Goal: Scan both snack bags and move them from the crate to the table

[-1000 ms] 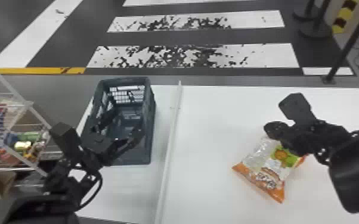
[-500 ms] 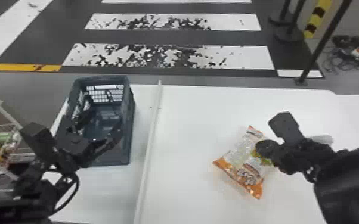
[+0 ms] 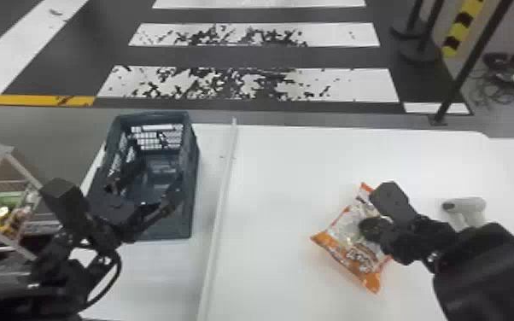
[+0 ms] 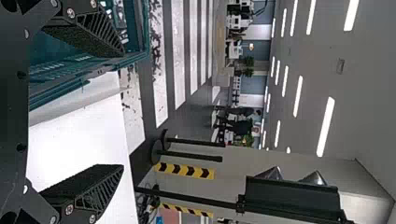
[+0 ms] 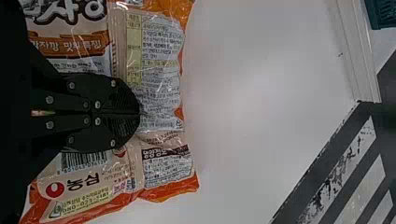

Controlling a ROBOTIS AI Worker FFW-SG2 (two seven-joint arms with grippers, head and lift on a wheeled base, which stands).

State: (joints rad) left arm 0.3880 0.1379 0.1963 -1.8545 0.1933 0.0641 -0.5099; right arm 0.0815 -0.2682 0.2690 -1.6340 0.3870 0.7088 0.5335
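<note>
Right gripper [image 3: 371,229] — closed, empty, over glossy, crinkly-filmed snack bag [image 3: 355,256].

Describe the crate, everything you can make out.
The crate is dark bluish and looks like plastic: a rectangular, open-topped box with grid-like openings in its far wall. It stands upright on the white table, left of the pale raised strip. The left gripper is at it, open; I can't tell whether they touch.

The left gripper [image 3: 158,176] has its two black fingers spread apart, one seen against the teal crate [image 4: 60,70], the other against the white table [image 4: 77,144]. Beyond lie a striped floor [image 4: 161,98], black posts [image 4: 196,155] and ceiling lights [image 4: 326,126].
</note>
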